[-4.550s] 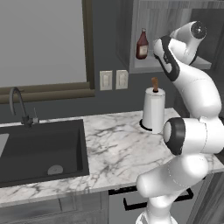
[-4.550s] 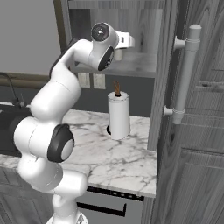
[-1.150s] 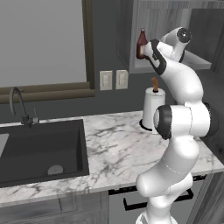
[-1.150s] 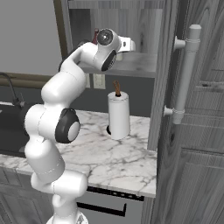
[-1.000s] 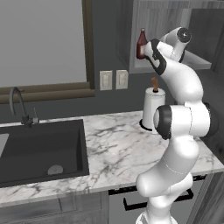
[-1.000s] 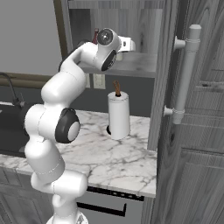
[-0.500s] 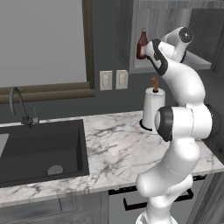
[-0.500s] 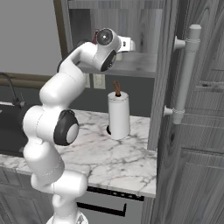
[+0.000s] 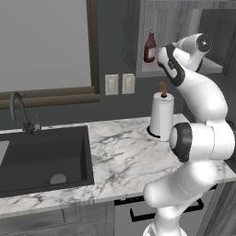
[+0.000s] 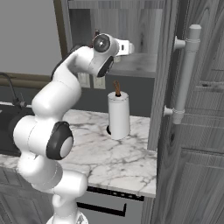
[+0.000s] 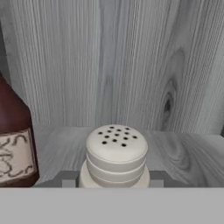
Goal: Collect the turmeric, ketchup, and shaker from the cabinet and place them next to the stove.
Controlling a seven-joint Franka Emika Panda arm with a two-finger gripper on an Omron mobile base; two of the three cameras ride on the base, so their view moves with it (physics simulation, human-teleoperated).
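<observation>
The shaker [image 11: 116, 155], small and pale with a holed rounded top, stands on the cabinet shelf [image 11: 183, 153] right in front of the hand. My gripper [image 11: 111, 179] is shut on the shaker, one dark finger tip against each side of its base. The dark red ketchup [image 11: 13, 148] stands just left of it, and also shows at the cabinet's left front corner [image 9: 150, 46]. The arm reaches up into the grey cabinet [image 9: 216, 69] [image 10: 135, 65]. The turmeric and the stove are out of view.
A white paper-towel roll [image 9: 161, 115] [image 10: 119, 114] stands on the marble counter [image 9: 120, 156] below the cabinet. The black sink [image 9: 41, 156] with its faucet [image 9: 18, 110] lies to the left. A closed cabinet door with a long handle [image 10: 186, 74] stands at the right.
Since the oldest frames the hand has moved forward into the cabinet toward the ketchup side. Over the last second the arm has moved a little.
</observation>
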